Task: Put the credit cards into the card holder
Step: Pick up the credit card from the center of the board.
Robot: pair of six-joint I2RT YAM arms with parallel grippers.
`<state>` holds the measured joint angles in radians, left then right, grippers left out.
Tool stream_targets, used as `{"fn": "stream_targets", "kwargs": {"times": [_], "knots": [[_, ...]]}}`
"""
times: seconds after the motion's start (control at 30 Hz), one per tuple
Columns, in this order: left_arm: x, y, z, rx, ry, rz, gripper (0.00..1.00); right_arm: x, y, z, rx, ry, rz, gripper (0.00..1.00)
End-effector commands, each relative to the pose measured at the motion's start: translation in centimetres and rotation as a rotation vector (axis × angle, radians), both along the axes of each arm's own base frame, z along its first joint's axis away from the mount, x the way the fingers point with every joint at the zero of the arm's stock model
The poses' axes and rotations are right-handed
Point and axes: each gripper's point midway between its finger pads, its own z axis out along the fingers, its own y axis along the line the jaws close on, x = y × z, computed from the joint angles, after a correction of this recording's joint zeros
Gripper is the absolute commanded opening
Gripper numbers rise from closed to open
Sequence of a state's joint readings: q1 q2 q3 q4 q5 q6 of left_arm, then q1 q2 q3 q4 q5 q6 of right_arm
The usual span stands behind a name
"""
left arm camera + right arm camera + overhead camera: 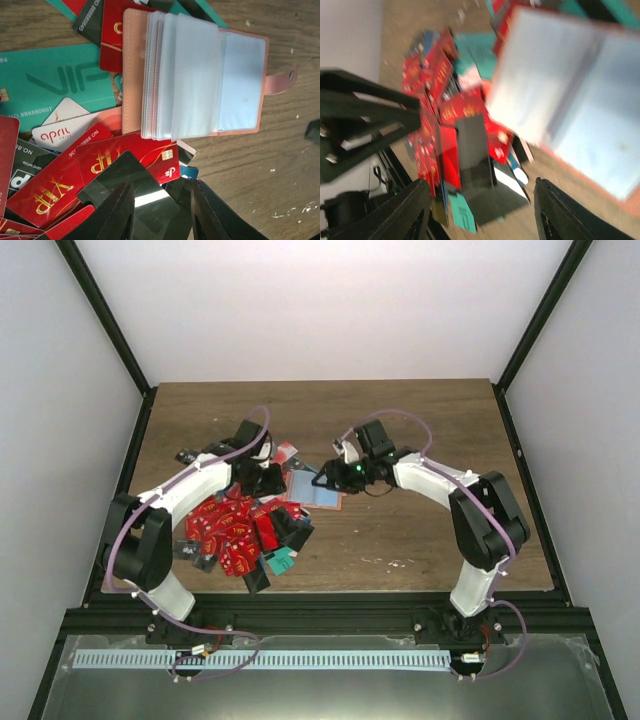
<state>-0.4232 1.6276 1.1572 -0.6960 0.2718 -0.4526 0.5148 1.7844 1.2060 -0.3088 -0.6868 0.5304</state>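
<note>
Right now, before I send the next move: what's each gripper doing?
Left gripper: fingers partly open over a black card, grip on it cannot be told.
Right gripper: fingers open, empty; view is blurred.

My table: credit cards left, card holder right.
The credit cards lie heaped toward the near left; the card holder lies open just right of them, its pile-side edge over a few cards, its strap pointing away from them; I have the left gripper above the heap's far side; the right gripper hangs over the holder's right part.
</note>
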Motion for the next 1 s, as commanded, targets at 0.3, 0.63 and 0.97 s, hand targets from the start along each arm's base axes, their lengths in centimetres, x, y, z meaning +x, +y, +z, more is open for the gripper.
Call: {"fn": "stream_targets", "kwargs": {"times": [0.3, 0.63, 0.97], "knots": [[-4.5, 1.4, -3.9, 0.011, 0.093, -0.031, 0.25, -7.7, 4.5, -4.3, 0.089, 0.140, 0.169, 0.58], [-4.1, 1.9, -6.2, 0.061, 0.114, -0.050, 0.09, -8.7, 6.0, -6.4, 0.096, 0.225, 0.150, 0.54], [-5.0, 2.7, -8.6, 0.106, 0.146, -0.063, 0.04, -8.4, 6.6, -7.9, 0.081, 0.255, 0.143, 0.52]]}}
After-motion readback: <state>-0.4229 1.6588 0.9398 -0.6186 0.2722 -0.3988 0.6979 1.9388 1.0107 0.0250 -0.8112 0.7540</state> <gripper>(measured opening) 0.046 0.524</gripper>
